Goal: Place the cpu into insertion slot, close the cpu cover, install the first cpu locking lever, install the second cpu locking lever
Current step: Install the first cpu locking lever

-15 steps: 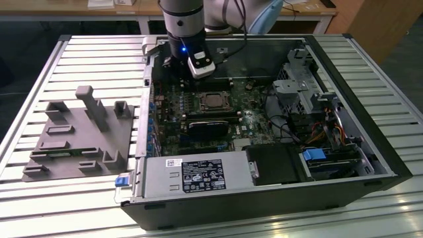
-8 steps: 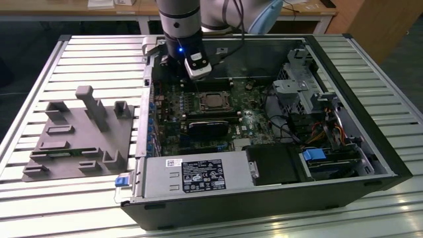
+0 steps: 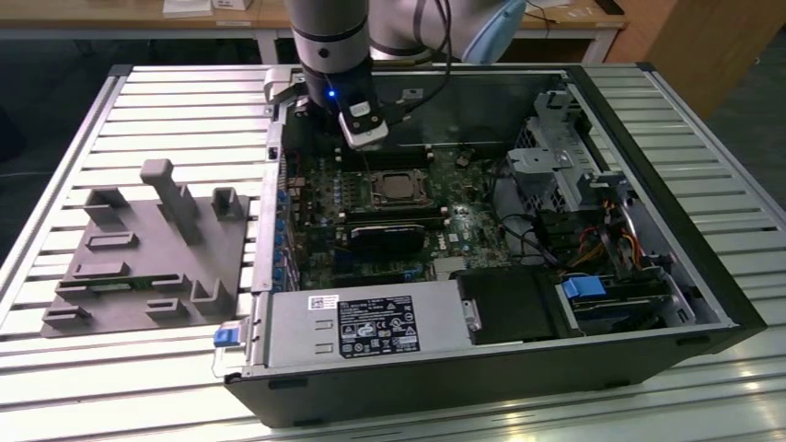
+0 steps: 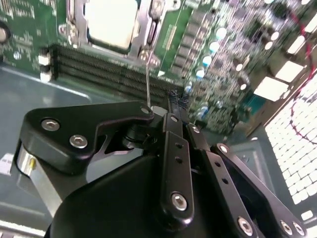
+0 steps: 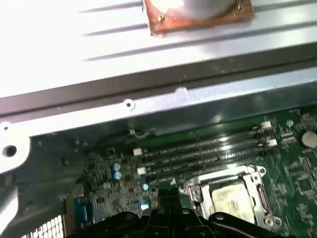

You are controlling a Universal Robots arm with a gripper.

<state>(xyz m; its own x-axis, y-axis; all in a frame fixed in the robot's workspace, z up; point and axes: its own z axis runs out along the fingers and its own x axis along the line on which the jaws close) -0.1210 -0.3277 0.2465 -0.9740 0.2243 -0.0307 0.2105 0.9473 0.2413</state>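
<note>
My fingers (image 4: pixel 173 129) are pressed together, empty, hanging near the chip (image 5: pixel 232 198). The chip lies flat on the green board (image 5: pixel 292 163), with the metal cover (image 5: pixel 258 196) closed around it.

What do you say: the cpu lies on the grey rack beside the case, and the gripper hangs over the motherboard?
No. The first wrist view shows the cpu on the motherboard, framed by the cpu cover, not on the rack. The gripper does hang over the motherboard.
</note>
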